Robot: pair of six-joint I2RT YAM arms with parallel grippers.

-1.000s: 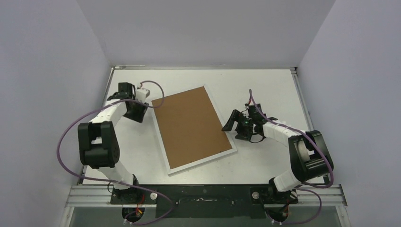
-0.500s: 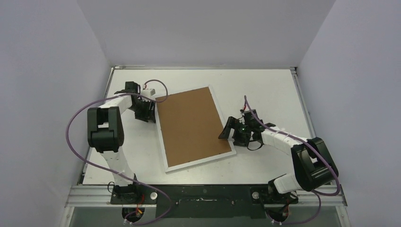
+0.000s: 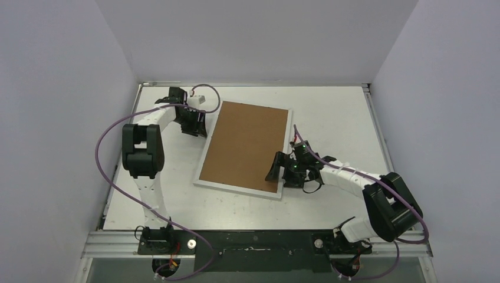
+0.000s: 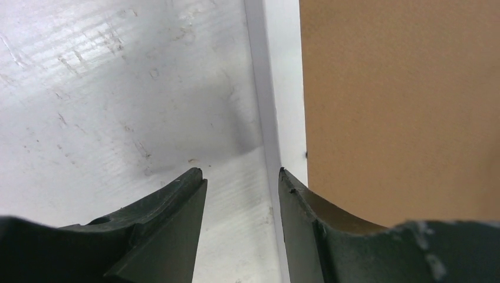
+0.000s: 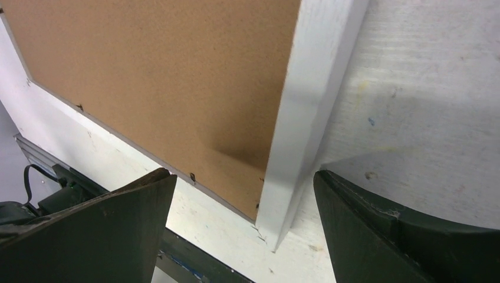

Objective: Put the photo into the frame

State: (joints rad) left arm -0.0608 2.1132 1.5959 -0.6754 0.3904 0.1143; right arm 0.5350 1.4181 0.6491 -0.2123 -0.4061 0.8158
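The frame (image 3: 237,190), in the middle of the surface (image 3: 330,112) with its brown board (image 3: 244,144) up, has just turned toward 1 o'clock; the left hand (image 3: 197,130) at 10 o'clock and the right hand (image 3: 276,174) at 4 o'clock are spread open over its edges, and the photo is hidden, maybe inside

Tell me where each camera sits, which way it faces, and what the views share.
Top external: above and behind the robot, looking down on the table; left arm and right arm show.
Left wrist: looks down past the open left gripper at the frame edge.
Right wrist: looks down past the open right gripper at a frame corner.
Shared: all show the white frame and brown backing board.
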